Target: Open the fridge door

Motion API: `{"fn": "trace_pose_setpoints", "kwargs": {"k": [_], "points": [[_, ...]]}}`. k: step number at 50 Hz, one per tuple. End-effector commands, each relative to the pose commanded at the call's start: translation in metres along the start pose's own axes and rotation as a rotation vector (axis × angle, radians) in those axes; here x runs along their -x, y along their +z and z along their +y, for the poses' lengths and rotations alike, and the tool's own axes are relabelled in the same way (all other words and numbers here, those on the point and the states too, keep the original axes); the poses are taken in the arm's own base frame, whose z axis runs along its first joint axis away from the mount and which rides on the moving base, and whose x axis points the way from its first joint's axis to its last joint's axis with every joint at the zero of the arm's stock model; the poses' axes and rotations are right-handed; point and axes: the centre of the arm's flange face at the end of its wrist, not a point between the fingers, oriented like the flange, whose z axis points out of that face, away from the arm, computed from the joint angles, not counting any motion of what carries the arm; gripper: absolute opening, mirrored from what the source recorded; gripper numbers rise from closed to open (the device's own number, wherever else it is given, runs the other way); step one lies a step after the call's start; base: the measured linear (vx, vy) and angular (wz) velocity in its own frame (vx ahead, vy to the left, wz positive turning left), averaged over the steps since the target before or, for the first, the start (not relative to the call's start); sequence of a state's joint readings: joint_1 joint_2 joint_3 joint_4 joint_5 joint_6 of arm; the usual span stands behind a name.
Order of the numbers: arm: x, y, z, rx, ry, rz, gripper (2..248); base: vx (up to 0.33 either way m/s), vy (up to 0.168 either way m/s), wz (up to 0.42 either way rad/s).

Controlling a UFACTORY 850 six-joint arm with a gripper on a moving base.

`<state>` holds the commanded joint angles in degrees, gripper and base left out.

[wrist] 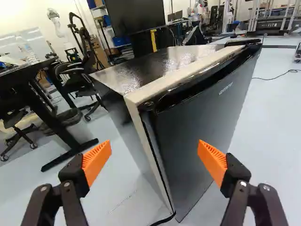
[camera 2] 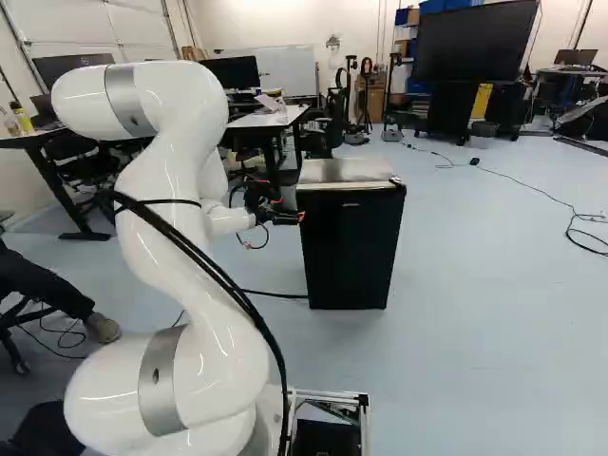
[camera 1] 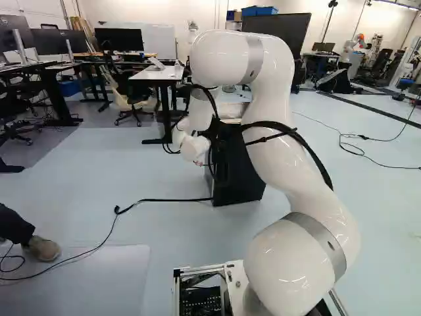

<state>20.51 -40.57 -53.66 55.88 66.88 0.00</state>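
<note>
Gripper spread wide, nothing pinched. Fridge door lies just to its right, shut, facing near side, long axis upright. Fridge body sits behind door. Pull probably wants a shift right first.

Mounted on the base behind the white arm, two cameras look ahead and slightly down, giving you the room from either side. From its left, your left base view catches the black mini fridge partly behind the arm; from its right, your right base view faces the fridge door almost squarely. Both share the fridge, the arm looming close, the white-topped desk and the large dark screen beyond. Your wrist view, nearest the fridge, looks along the gripper at a tilt, facing a front corner and the top, with that screen behind.
</note>
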Motion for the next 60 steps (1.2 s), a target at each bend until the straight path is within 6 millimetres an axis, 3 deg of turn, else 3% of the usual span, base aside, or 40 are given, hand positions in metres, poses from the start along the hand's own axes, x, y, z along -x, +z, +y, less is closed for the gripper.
{"fn": "trace_pose_setpoints", "kwargs": {"k": [32,60], "points": [[-0.003,0.017,0.002,0.052,0.032,0.013,247,0.0,0.0,0.0],[-0.01,0.029,0.023,0.125,0.055,0.018,247,0.0,0.0,0.0]]}}
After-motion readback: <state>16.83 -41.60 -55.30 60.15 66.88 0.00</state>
